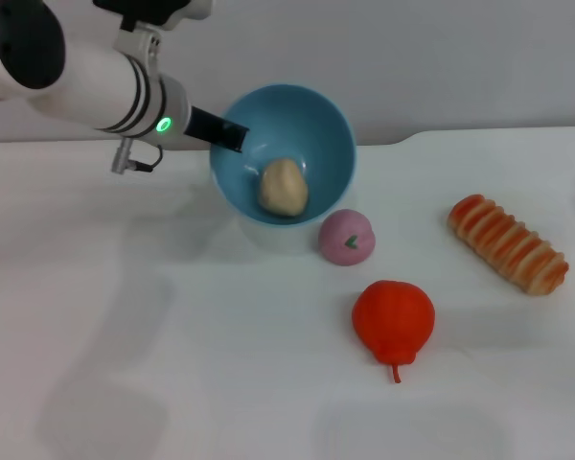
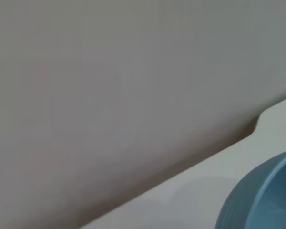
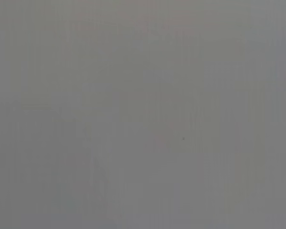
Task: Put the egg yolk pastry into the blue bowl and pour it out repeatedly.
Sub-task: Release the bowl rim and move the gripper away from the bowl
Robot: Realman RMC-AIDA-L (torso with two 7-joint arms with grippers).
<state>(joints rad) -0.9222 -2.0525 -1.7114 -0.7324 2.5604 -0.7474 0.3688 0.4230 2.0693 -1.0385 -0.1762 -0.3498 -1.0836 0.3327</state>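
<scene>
Crowding the tilted blue bowl [image 1: 307, 115]: pink ball [image 1: 346, 237].

You see a white table [image 1: 125, 364]; resting on it: pink ball [image 1: 346, 237] centre, red pepper [image 1: 393, 319] below, striped roll [image 1: 507, 243] right.

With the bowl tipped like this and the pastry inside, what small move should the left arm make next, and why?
Probably tilt a little further. The left tool holds the blue bowl by its rim, tipped toward the camera, and the egg yolk pastry sits near the lower lip, not yet out.
</scene>
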